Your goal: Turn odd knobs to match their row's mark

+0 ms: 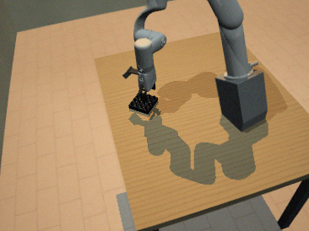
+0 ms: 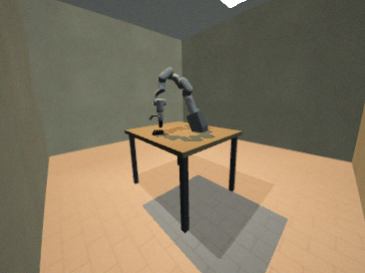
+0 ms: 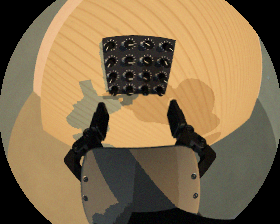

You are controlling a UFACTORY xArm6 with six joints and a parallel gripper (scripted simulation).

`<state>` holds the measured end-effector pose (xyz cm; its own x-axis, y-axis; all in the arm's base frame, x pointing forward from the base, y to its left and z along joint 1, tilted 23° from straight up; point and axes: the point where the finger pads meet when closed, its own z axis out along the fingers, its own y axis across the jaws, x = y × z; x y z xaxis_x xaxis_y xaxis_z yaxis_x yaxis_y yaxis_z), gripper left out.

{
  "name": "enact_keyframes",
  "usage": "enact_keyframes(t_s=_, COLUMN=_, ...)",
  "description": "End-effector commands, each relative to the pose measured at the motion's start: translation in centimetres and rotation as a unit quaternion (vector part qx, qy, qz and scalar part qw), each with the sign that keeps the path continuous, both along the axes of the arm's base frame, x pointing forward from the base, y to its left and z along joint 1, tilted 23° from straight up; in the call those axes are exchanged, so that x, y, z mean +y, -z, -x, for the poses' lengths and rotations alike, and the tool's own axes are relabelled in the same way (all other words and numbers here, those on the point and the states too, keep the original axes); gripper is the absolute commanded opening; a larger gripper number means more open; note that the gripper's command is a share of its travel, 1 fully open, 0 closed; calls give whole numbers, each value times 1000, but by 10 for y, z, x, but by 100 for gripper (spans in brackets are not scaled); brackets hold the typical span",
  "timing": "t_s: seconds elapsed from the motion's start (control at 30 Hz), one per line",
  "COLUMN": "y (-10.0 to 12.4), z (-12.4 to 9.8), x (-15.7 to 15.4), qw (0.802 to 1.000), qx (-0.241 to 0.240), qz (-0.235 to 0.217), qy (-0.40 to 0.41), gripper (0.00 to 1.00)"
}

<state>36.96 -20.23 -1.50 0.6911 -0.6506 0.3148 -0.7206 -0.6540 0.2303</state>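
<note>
In the top view, pale tiled floor [image 1: 55, 131] [image 2: 85, 204] at far left, then, left of centre, the black knob box [image 1: 143, 105] [image 2: 158, 133] [image 3: 138, 68], resting on the wood-topped counter [image 1: 169, 204] [image 2: 184, 147] [image 3: 210, 50] near its left edge. Right above it, reaching down from the top of the frame, the grey arm [image 1: 145, 58] [image 2: 170, 73], pointing downward at its end. Across the middle and lower middle, dark shadows spread over the wood; at right, a dark grey block [image 1: 241, 103] [image 2: 197, 122] under the arm's foot. In the exterior view, the same order: box left of centre with the arm's end over it, block farther right. In the wrist view, fingers spread wide apart at left and right below the middle, with nothing clamped between; above and between them, at upper centre, the box, showing four rows of four knobs [image 3: 146, 61] with pale marks around. Too small to tell reliably: where each white line points
</note>
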Motion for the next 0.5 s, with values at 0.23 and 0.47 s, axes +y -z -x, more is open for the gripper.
enact_keyframes(t_s=0.23, y=7, z=13, x=15, qw=1000, qx=-2, qz=1, qy=0, gripper=100)
enact_keyframes(t_s=0.47, y=9, z=17, x=19, qw=1000, qx=-1, qz=1, qy=0, gripper=100)
